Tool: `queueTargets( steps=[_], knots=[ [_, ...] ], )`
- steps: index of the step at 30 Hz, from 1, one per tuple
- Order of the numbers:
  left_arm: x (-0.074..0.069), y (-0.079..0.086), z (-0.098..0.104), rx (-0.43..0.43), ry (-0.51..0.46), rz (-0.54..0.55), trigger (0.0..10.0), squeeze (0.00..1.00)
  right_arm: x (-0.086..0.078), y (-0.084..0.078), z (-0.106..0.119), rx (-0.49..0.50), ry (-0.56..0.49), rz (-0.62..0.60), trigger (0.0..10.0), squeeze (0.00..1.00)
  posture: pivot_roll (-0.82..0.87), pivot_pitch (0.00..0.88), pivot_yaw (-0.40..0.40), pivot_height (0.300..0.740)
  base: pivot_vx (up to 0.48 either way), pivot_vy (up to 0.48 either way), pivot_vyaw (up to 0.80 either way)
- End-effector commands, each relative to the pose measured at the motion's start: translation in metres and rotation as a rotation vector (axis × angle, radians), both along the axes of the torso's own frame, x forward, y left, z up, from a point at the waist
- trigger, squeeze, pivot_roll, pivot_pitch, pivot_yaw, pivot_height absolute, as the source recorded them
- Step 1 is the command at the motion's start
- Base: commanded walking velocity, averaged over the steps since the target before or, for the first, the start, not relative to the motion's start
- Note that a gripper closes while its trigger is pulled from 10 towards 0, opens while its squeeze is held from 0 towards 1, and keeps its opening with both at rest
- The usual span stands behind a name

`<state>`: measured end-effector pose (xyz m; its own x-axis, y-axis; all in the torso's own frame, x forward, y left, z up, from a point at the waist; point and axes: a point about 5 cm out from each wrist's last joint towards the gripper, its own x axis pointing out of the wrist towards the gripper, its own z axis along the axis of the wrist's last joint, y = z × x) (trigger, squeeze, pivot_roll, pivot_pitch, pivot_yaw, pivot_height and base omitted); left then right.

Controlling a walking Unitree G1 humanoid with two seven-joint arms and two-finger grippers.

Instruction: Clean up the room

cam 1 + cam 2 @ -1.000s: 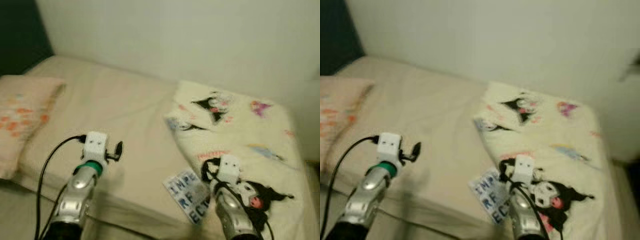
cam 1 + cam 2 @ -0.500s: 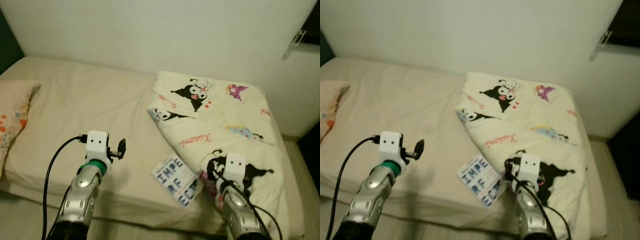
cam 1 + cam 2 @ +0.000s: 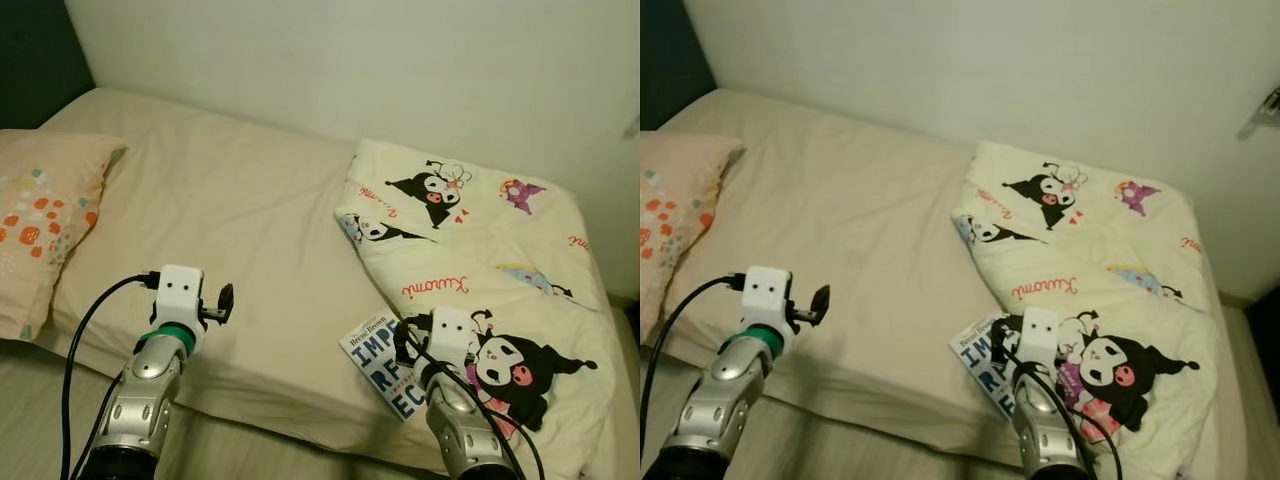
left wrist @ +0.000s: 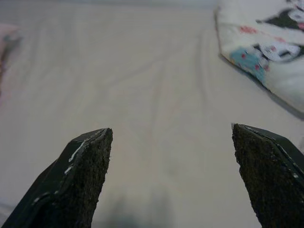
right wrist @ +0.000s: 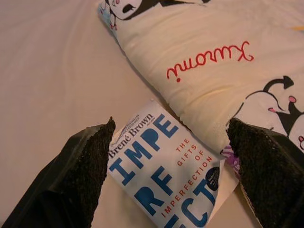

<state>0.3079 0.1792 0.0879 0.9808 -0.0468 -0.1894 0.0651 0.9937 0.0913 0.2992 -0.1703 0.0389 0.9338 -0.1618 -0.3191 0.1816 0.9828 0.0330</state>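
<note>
You face a bed (image 3: 250,240) with a beige sheet, pushed against a plain pale wall (image 3: 400,70); a dark strip shows at the far left corner of the room. One cream blanket (image 3: 480,250), printed with black-and-white cartoon figures and red script, lies bunched over the bed's right half. One pillow (image 3: 45,225) with orange and teal spots sits at the left end of the bed, well apart from the blanket. One book (image 5: 164,178), white with large blue letters, lies flat on the sheet near the bed's front edge, its far corner touching or tucked just under the blanket's lower edge; you cannot tell which. Your two silver arms reach forward from below. The left gripper (image 4: 171,171) hovers over bare sheet between pillow and blanket, its two black fingers (image 4: 80,185) spread wide with nothing between them. The right gripper (image 5: 171,166) hangs directly above the book, fingers (image 5: 83,180) also spread wide and empty, one fingertip over the book's left side and the other over the blanket edge beside it. A black cable (image 3: 85,330) loops off the left wrist.
</note>
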Motion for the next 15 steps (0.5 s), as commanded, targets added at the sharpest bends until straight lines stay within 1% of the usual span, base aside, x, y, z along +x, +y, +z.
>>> queueTargets(
  steps=[1,6,11,15],
  knots=[
    [-0.0059,-0.0012,-0.0069,0.019,0.027,-0.016,10.0,0.0,-0.004,-0.0006,-0.007,0.016,0.034,-0.003,10.0,0.0,0.1,0.0,0.013,0.72,0.0,0.0,0.0],
    [-0.0094,0.0002,-0.009,0.023,0.026,-0.003,10.0,0.0,-0.0041,-0.0024,-0.0072,0.013,0.037,0.0,10.0,0.0,0.1,0.0,0.002,0.705,0.0,0.0,0.0],
    [-0.0109,0.0,-0.0093,0.047,0.021,-0.008,10.0,0.0,-0.0029,-0.003,-0.007,0.012,0.039,0.005,10.0,0.0,0.11,0.0,-0.004,0.69,0.0,0.0,0.0],
    [-0.0111,0.0028,-0.0055,0.054,-0.01,0.011,10.0,0.0,0.0,-0.0001,-0.0055,0.017,0.04,0.016,10.0,0.0,0.11,0.0,-0.007,0.67,0.0,0.0,0.0]
  ],
)
